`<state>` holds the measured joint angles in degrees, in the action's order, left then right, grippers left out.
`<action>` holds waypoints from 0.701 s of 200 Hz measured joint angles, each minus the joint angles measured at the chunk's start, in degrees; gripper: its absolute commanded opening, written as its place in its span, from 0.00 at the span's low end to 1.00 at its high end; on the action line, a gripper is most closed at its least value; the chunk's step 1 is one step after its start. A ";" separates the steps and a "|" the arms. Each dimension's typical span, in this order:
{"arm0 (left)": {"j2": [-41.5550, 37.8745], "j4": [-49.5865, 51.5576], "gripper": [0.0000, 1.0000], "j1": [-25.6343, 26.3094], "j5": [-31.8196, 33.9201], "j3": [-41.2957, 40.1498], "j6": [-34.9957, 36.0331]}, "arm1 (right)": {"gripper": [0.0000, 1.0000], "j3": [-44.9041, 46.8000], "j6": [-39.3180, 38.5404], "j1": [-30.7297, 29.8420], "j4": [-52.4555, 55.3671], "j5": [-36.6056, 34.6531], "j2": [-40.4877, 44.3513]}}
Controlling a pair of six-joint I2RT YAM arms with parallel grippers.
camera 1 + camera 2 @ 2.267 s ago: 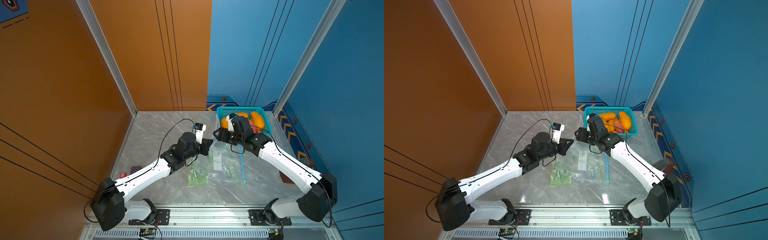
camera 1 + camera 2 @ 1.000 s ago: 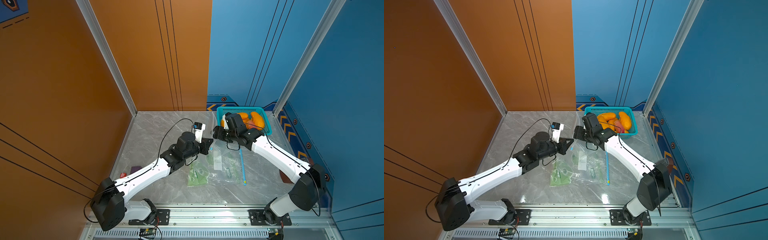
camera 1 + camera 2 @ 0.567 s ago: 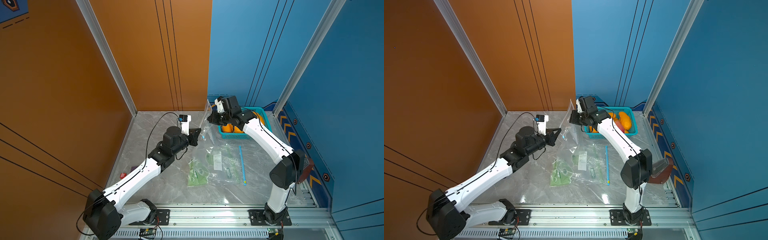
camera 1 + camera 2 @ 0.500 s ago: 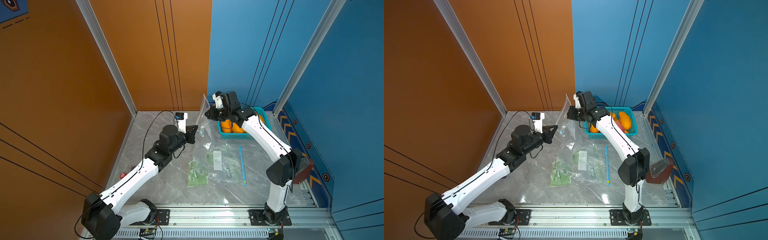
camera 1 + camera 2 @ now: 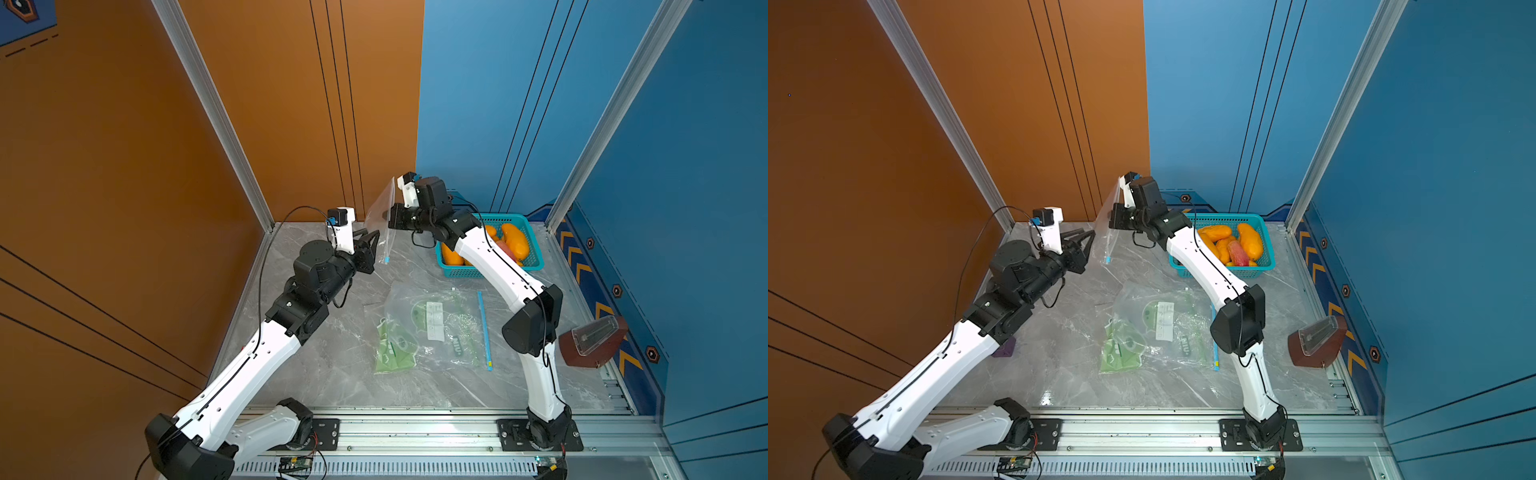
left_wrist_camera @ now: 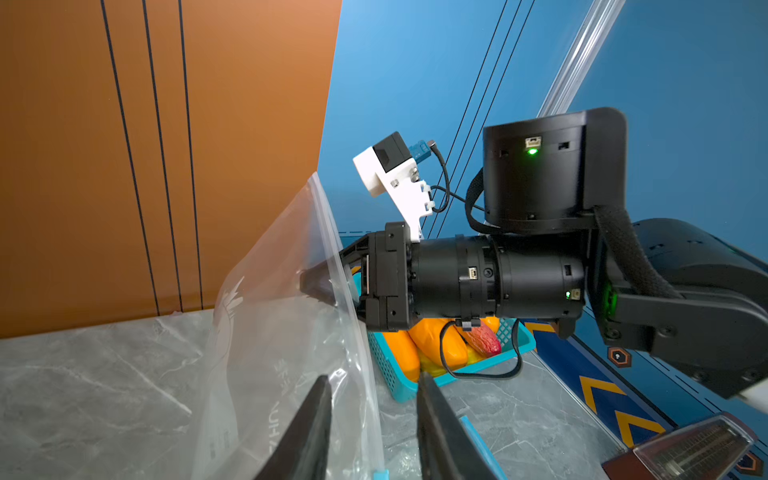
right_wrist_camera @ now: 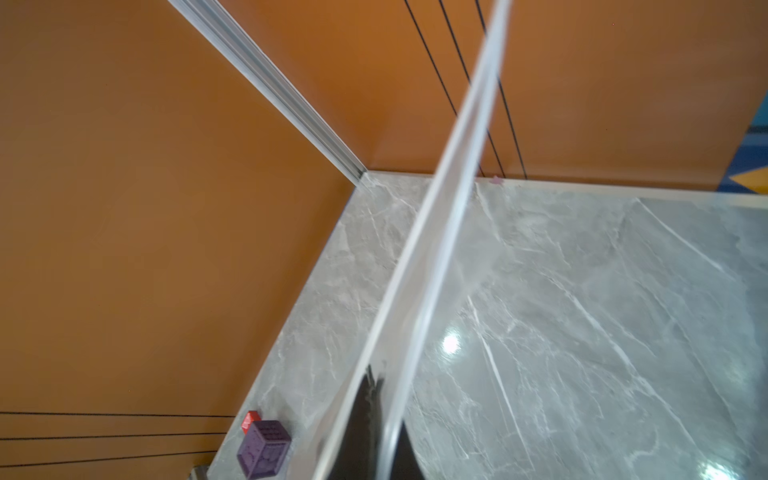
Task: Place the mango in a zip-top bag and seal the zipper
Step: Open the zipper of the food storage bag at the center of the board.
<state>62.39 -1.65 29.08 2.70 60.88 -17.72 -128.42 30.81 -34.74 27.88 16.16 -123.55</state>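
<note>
A: Start at the right claw (image 5: 392,219). What has it got?

B: It is pinched shut on the bag (image 5: 383,216), on the zip edge, and holds it up clear of the table (image 5: 332,374). In the right wrist view that edge runs just ahead of the closed fingers.

A: And the left claw (image 6: 372,376)?

B: Its jaws are part open and grip nothing. In the left wrist view the film hangs across the gap between its fingers (image 6: 311,428), with the blue slider (image 6: 380,473) low down by them. Whether the film touches either finger I cannot tell.

A: How does the bag hang?

B: Its long axis is steep, near upright. The zip edge faces the right claw, and the slider is at the low end, next to the left claw.

A: Where are the mangoes (image 5: 1250,241)?

B: In the basket (image 5: 1225,216), behind the right arm. The held bag looks empty. From the left claw they lie beyond the bag and the right claw, so the right arm is far nearer them.

A: So what does the next move turn on?

B: I judge the left claw must take only the free lip beside it, so that the mouth opens toward the basket. Catching both lips would leave it shut, and the thin, limp film may slip.
</note>
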 measured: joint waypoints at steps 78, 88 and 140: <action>2.93 2.25 0.83 -4.57 -5.79 -7.72 -11.87 | 0.00 3.34 -0.79 -0.44 -1.09 -0.70 -2.49; 3.91 1.51 0.83 -4.72 -7.41 -7.52 -13.00 | 0.00 3.34 -0.55 -0.48 -1.44 -0.02 -2.49; 10.23 -0.42 0.85 -4.76 -12.33 -6.88 -15.39 | 0.00 3.34 0.74 -0.57 -2.99 1.73 -2.49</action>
<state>72.62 -2.07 24.32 -9.63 54.00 -33.10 -125.08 31.55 -35.31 24.88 17.89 -126.04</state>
